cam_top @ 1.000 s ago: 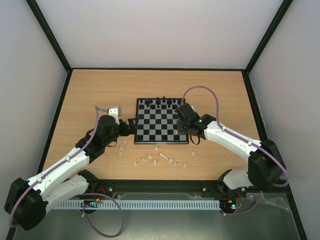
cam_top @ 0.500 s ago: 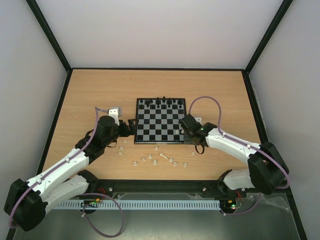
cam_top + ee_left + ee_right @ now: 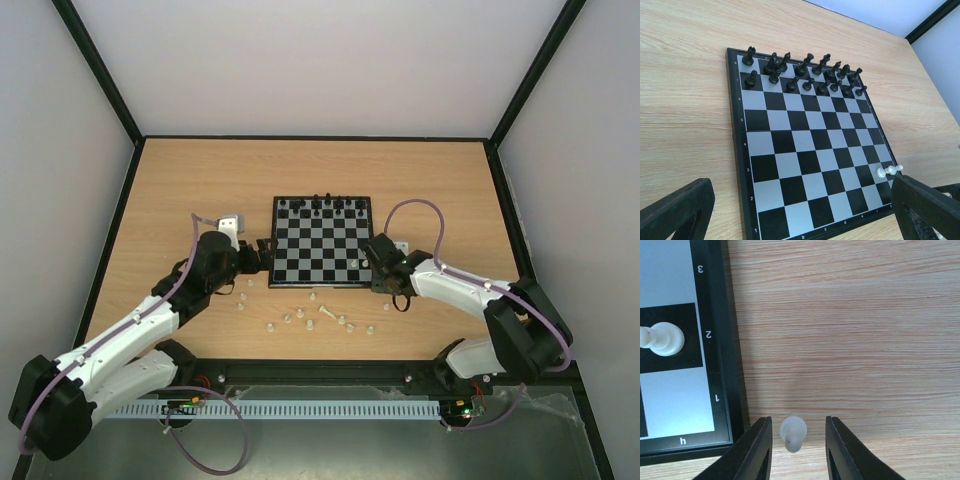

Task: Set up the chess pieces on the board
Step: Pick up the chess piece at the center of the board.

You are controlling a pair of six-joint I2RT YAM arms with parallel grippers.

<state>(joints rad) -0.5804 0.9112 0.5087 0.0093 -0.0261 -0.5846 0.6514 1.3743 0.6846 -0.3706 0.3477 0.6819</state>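
Board (image 3: pixel 320 242): flat on the table (image 3: pixel 180 180), mid-field, squared to both arms; thin black border with rank and file marks along its rim.
Black pieces (image 3: pixel 805 75): standing in the two rows at the board's far side.
Pawn on h2 (image 3: pixel 662 338): whitish, on the dark square beside the board's right edge (upright).
Loose whitish pieces (image 3: pixel 300 314): scattered on the wood in front of the board's near edge, clear of it.
Right gripper (image 3: pixel 799 421): low over the wood, just off the board's near right corner. Fingers are part-way apart and straddle the corner pawn (image 3: pixel 792 432). Bare wood shows on both sides of that pawn, so neither finger touches it.
Left gripper (image 3: pixel 800 200): at the board's left edge, looking across the squares; fingers spread wide, with the board's near rows framed between them.
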